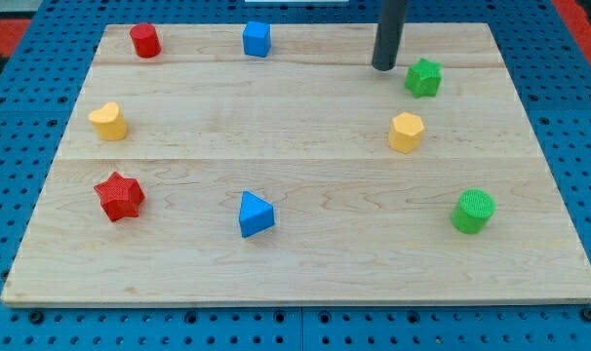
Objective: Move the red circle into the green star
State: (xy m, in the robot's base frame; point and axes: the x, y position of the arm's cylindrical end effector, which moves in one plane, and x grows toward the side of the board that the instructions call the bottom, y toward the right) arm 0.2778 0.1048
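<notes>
The red circle (144, 41) stands near the board's top left corner. The green star (423, 77) sits toward the top right. My tip (384, 66) rests on the board just left of the green star, a small gap between them, and far to the right of the red circle. The rod rises straight up out of the view's top.
A blue cube (256, 39) sits at the top between the red circle and my tip. A yellow block (108, 121) and a red star (118, 196) are at the left. A blue triangle (256, 214), a yellow hexagon (406, 132) and a green cylinder (472, 211) lie lower.
</notes>
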